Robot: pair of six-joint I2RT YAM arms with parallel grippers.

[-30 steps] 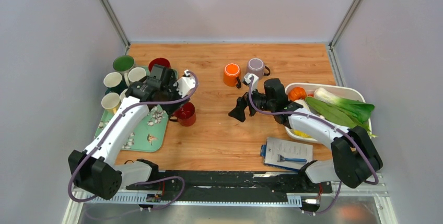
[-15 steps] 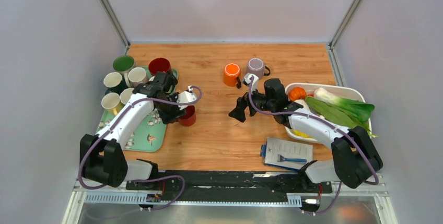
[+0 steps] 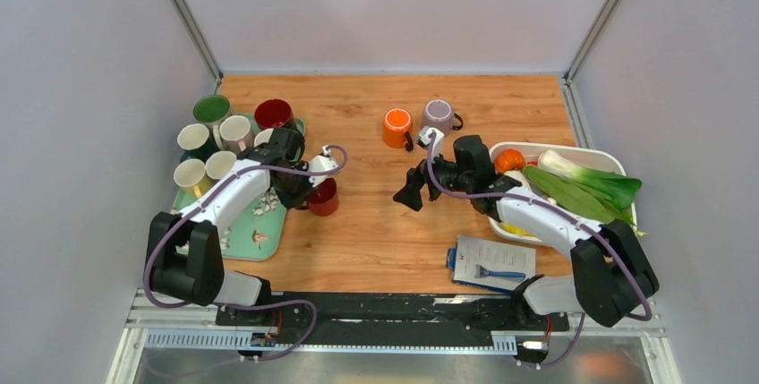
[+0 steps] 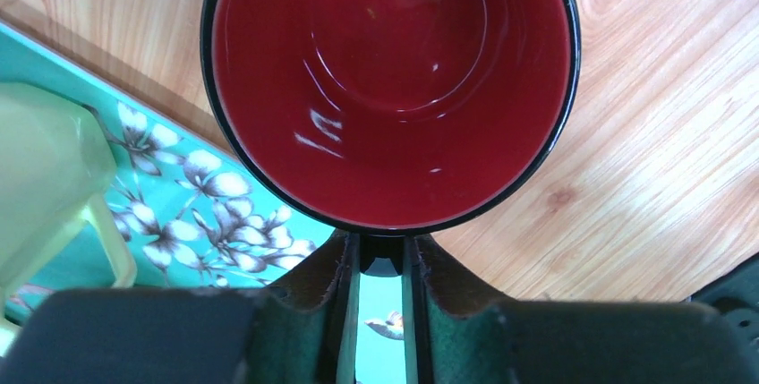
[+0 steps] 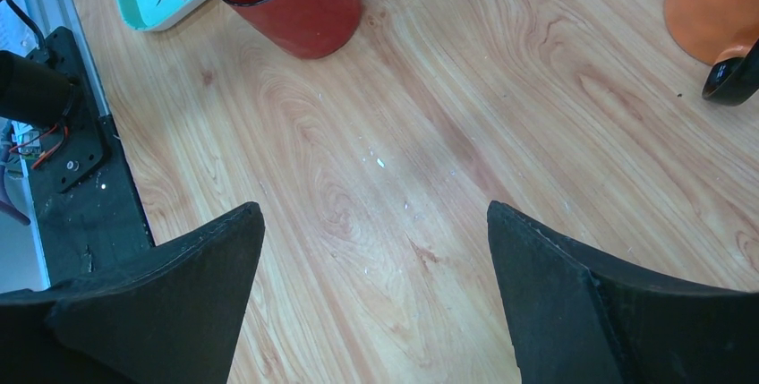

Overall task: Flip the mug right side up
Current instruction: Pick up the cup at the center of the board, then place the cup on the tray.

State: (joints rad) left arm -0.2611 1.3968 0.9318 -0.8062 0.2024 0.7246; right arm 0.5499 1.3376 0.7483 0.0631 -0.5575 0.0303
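At the right edge of the flowered tray [image 3: 240, 243], on the bare wood of the table [image 3: 376, 232], the red mug [image 3: 322, 196] stood with its mouth facing up. The left wrist camera looked straight down into its glossy red inside, so its long axis seemed vertical, or very near to it. I judged that the turning itself was done and only the move left to the tray and the letting go remained.

The left gripper [image 3: 302, 189] was directly at the mug, on the side toward the tray. Its 2 fingers [image 4: 333, 308] were drawn close together, and a dark piece sat between them just under the black rim. It looked like the handle [image 4: 382, 265], so I took this as a grasp on the handle, not on the wall.

The right gripper [image 3: 413, 189] hung over the table well apart from the mug, to its right. Its jaws were spread wide and held nothing. The red mug lay far ahead of it, and the orange mug [image 3: 396, 127] was closer to it.

So the left arm was clearly the nearer one. The coming move depended on 1 thing: the handle pointed back toward that hand. The fingers could draw the mug by it toward the tray without pushing it over.
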